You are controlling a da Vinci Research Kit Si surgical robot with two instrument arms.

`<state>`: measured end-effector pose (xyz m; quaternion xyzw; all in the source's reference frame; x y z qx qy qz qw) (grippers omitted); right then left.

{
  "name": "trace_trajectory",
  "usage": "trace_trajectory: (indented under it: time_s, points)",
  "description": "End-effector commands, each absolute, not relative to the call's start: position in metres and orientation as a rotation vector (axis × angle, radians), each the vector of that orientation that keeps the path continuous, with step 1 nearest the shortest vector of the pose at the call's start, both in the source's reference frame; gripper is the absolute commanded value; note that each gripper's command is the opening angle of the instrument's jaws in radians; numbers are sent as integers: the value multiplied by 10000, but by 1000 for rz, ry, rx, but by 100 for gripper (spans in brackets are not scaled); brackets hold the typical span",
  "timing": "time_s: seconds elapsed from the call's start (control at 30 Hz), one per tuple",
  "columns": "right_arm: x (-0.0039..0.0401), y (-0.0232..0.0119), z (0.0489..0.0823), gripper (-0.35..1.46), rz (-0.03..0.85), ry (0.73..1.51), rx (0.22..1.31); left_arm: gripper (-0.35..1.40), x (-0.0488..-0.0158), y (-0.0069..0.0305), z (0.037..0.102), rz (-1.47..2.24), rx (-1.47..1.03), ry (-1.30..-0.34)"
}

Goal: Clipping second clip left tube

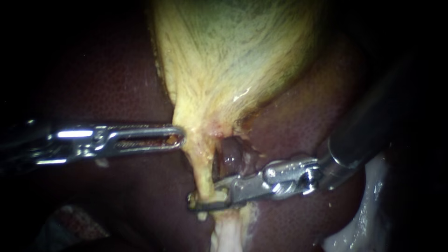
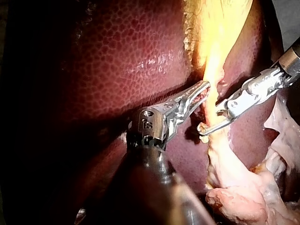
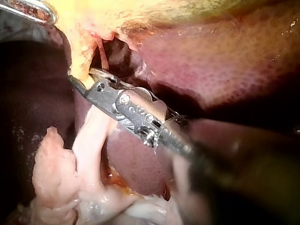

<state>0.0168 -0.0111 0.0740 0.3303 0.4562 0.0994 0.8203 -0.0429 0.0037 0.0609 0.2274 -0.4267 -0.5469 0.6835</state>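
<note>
The liver [image 1: 116,79] fills the background, dark maroon and glossy. On it lies the gallbladder [image 1: 233,51], yellow-green, narrowing downward into a neck.

My right instrument [image 1: 205,198] comes in from the right and lies across the field below that neck. My left instrument [image 1: 175,137] comes in level from the left, and its tip touches the left edge of the neck. I cannot tell whether it grips the tissue there or only rests against it.

The left tube [image 1: 201,175] runs down from the neck as a thin yellow cord. It lies just left of a dark gap [image 1: 226,156] opened in the tissue, and lower down it turns pale. The right instrument's jaws straddle this tube below the gap, one passing in front and one behind. Both appear to press on it, so the tube is pinched between them.

No clip can be made out on the tube or inside the jaws.

I judge the step in hand to be the placing itself: the instrument is seated on the tube and about to fire, or is firing. The next move calls for a full, steady squeeze. The jaw tips should lie clear past the tube's far edge, and nothing from the gap should be caught. The jaws should then part and draw straight back along the shaft, so the tube is not dragged.
</note>
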Motion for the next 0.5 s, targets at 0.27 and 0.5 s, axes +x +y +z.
trace_trajectory:
  time_s: [0.27,0.5]
  points:
    - [168,-119,748,-35,202,944,702,-35,-429,38,610,-1225,513,-957]
    - [168,-121,749,-35,200,944,701,-35,-431,38,611,-1225,512,-957]
